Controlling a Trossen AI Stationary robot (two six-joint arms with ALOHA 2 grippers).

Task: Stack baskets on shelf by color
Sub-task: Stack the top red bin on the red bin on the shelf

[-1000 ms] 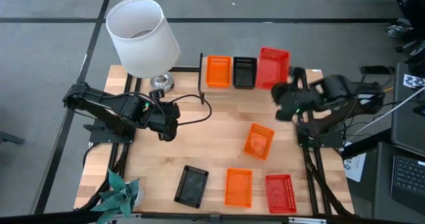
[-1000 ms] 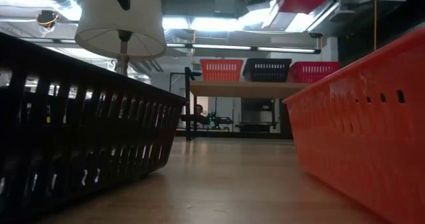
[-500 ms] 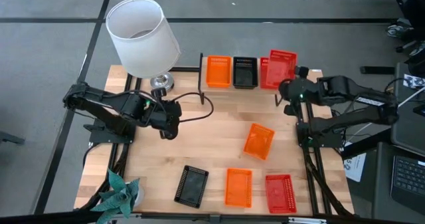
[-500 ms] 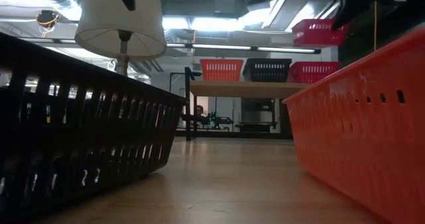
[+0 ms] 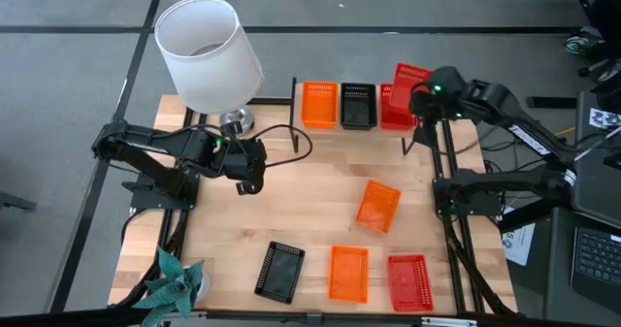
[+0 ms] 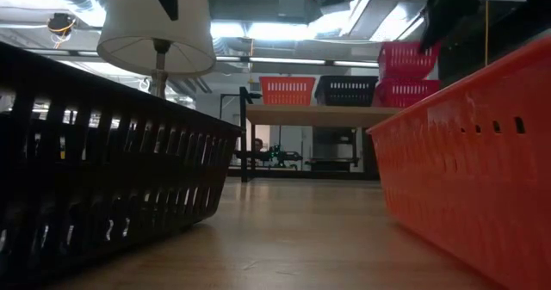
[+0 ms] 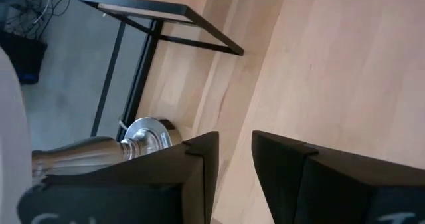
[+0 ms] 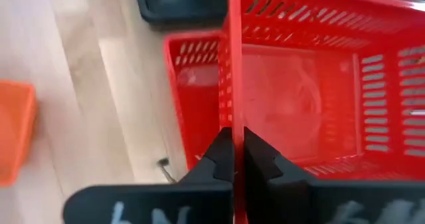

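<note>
The shelf (image 6: 318, 114) stands at the table's far edge and bears an orange basket (image 5: 319, 104), a black basket (image 5: 357, 105) and a red basket (image 5: 391, 112). My right gripper (image 5: 424, 89) is shut on a second red basket (image 6: 409, 60), just above the red one on the shelf (image 6: 405, 93); I cannot tell if the two touch. My left gripper (image 5: 250, 172) is slightly open and empty over the table's left half, near the lamp base. Two orange baskets (image 5: 378, 207) (image 5: 349, 274), a black one (image 5: 280, 271) and a red one (image 5: 410, 281) lie on the table. My right gripper pinches one side wall (image 8: 232, 98) of the red basket at its rim, one finger inside the basket and one outside. The fingers come from above, pointing down. The basket hangs about level with its opening up, over the red basket on the shelf (image 8: 192, 98).
A lamp with a white shade (image 5: 209, 55) and a silver base (image 7: 143, 134) stands at the far left, beside the shelf's black frame (image 5: 294, 114). A small plant (image 5: 175, 278) stands at the near left corner. Bare wood lies mid-table.
My right gripper has carried the red basket toward the far edge and down, from high above the shelf's right end to just over the red basket there; the basket has gone from tilted to level. My left gripper has moved a little toward the far edge.
</note>
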